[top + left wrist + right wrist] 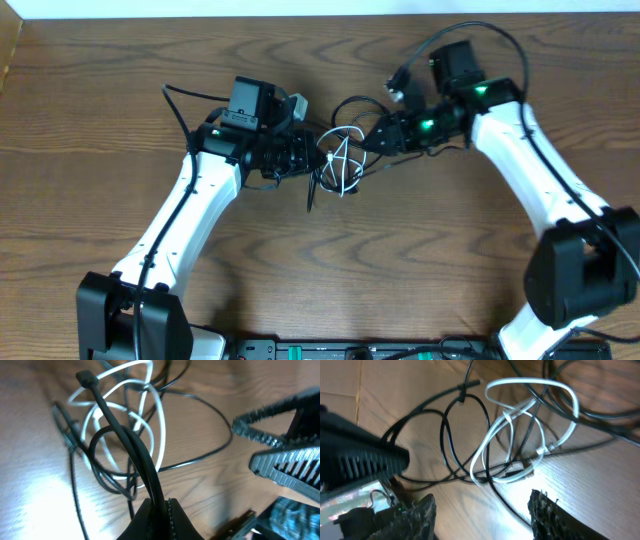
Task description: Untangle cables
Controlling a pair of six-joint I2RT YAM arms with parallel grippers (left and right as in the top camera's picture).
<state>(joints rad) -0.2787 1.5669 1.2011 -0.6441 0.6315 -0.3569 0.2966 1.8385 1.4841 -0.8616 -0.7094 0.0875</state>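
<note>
The white cable (341, 160) and the black cable (352, 104) hang tangled above the wooden table, between my two grippers. My left gripper (303, 155) is shut on a doubled length of the black cable (127, 445) just left of the tangle; the white loops (150, 405) lie beyond its fingers. My right gripper (372, 140) is open and empty, just right of the tangle. In the right wrist view the white cable (530, 415) and black loops (447, 425) lie ahead of its spread fingers (482, 510).
The wooden table (330, 260) spreads all round. Thick black arm wires (470, 35) arc over the right arm. The table's far edge (300, 14) runs along the top. The left gripper's body (355, 460) shows at the left of the right wrist view.
</note>
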